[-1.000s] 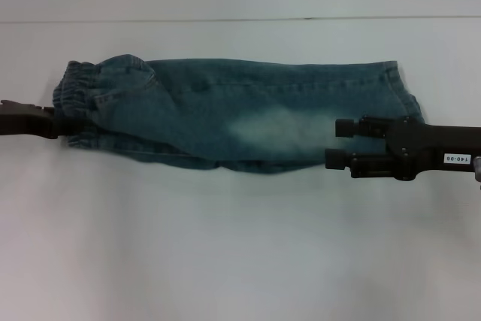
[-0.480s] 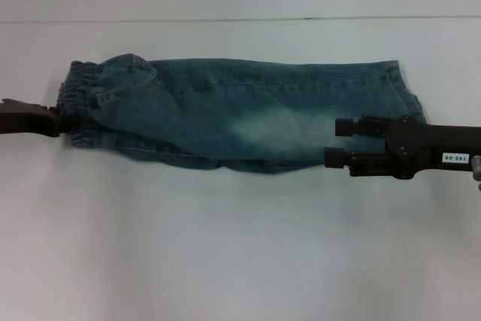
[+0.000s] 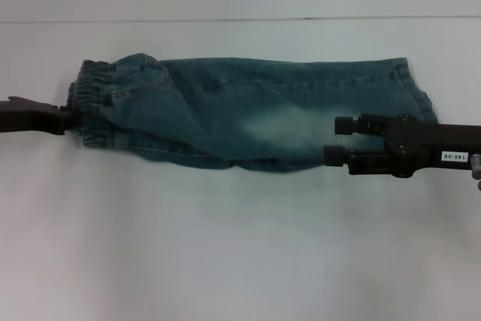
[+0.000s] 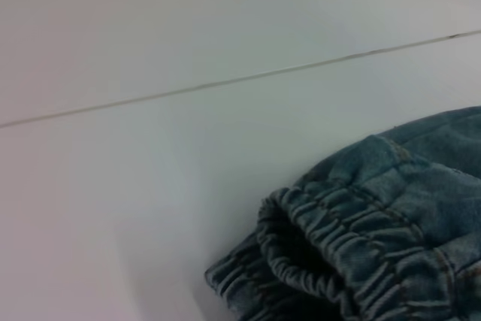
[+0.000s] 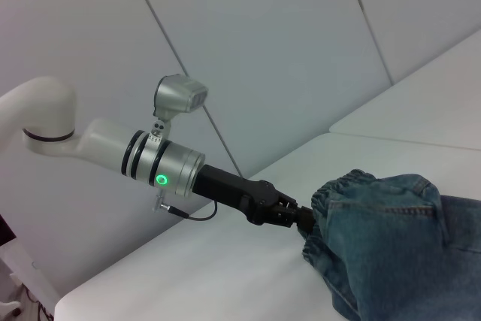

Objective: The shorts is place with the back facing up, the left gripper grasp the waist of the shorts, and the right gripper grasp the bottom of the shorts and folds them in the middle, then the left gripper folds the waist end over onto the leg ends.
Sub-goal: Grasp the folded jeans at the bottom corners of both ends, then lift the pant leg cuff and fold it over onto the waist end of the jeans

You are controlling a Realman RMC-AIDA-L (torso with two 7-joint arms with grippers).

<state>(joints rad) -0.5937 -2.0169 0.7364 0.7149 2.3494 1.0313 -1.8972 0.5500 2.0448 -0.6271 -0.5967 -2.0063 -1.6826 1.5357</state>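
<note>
The shorts [image 3: 240,118] lie folded lengthwise across the white table, faded blue-green denim with a pale bleached patch. Their crinkled waist [image 3: 94,103] points left and the straight leg hems [image 3: 409,84] point right. My left gripper [image 3: 71,122] reaches in from the left edge and is closing on the waist. The right wrist view shows the left gripper [image 5: 301,219] pinching the gathered band. The left wrist view shows the ruffled waist [image 4: 338,246] up close beside bare table. My right gripper [image 3: 338,141] hovers over the leg end, its two prongs apart and holding nothing.
The white table [image 3: 225,246] stretches bare in front of the shorts. A seam runs just behind them, with more white tabletop beyond. The left arm's silver collar with a green light [image 5: 161,167] shows in the right wrist view.
The left gripper has shifted right with the waist, and the whole shorts have slid a little to the right. The right gripper has stayed in place.
</note>
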